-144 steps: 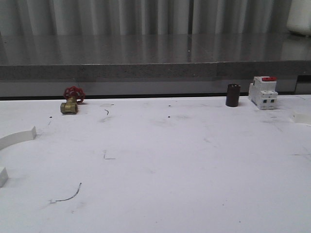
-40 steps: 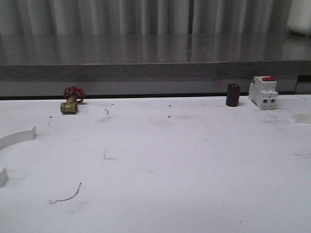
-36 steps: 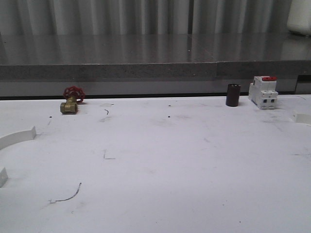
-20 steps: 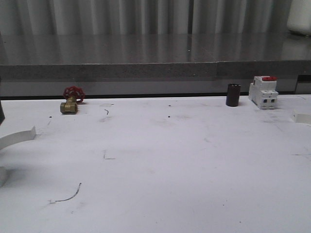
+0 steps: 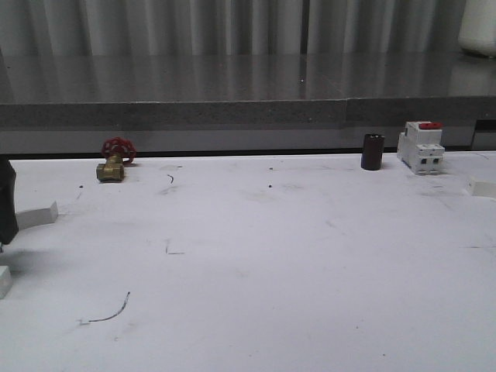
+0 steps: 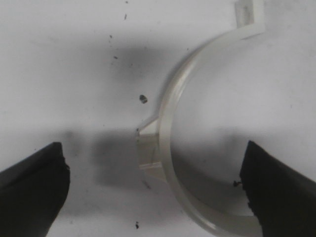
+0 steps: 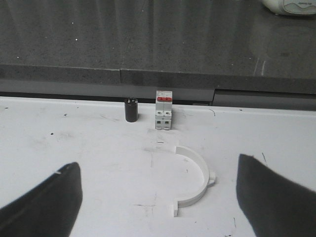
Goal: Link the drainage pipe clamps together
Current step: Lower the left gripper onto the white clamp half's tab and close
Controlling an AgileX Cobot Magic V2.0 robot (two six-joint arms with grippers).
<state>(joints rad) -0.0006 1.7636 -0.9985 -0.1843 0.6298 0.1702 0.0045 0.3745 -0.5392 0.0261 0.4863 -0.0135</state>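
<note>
Matte black, blunt-tipped fingers (image 6: 34, 187)

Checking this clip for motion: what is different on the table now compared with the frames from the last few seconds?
The left pincer has come into the front view at the table's left edge, above the left clamp half, hiding much of its arc. In the left wrist view it is open, fingers either side of that band, nothing gripped yet. The brass valve, black cylinder, breaker and right clamp half stayed put.
</note>
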